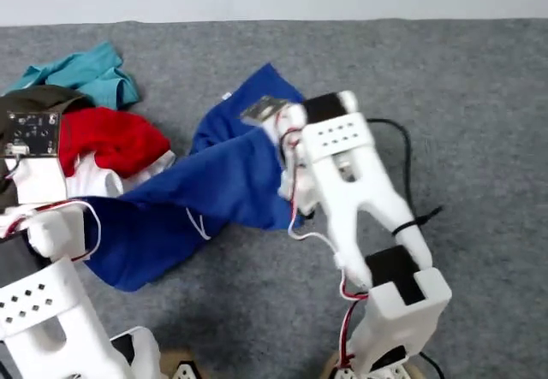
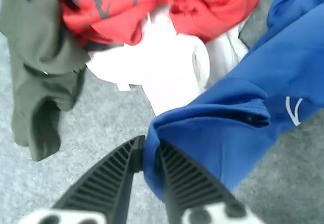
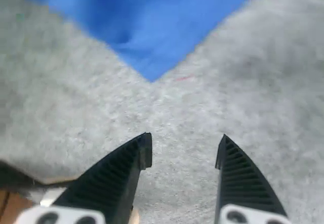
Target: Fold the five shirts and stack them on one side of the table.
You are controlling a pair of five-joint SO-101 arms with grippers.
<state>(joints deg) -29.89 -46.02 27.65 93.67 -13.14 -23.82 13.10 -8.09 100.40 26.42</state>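
- High view: the blue shirt [image 1: 214,191] lies stretched in a long band. Its long axis runs on a slant from the near left, by the left arm, up to the far middle beside the right arm. The cloth is soft and creased, and it rests on the table [image 1: 454,97], which has a grey, felt-like cover. At the far left are a crumpled teal shirt [image 1: 86,75], an olive shirt [image 1: 38,101], a red shirt [image 1: 116,139] and a white shirt [image 1: 96,182], heaped together.
- Left wrist view: the left gripper [image 2: 147,145] has black ribbed jaws pinched narrow on a folded edge of the blue shirt [image 2: 243,113]. Beyond lie the white shirt [image 2: 167,67], the red shirt [image 2: 167,1] and the olive shirt [image 2: 40,57].
- Right wrist view: the right gripper [image 3: 185,143] is part open and holds nothing, over bare grey felt. A pointed corner of the blue shirt [image 3: 152,16] aims toward it.
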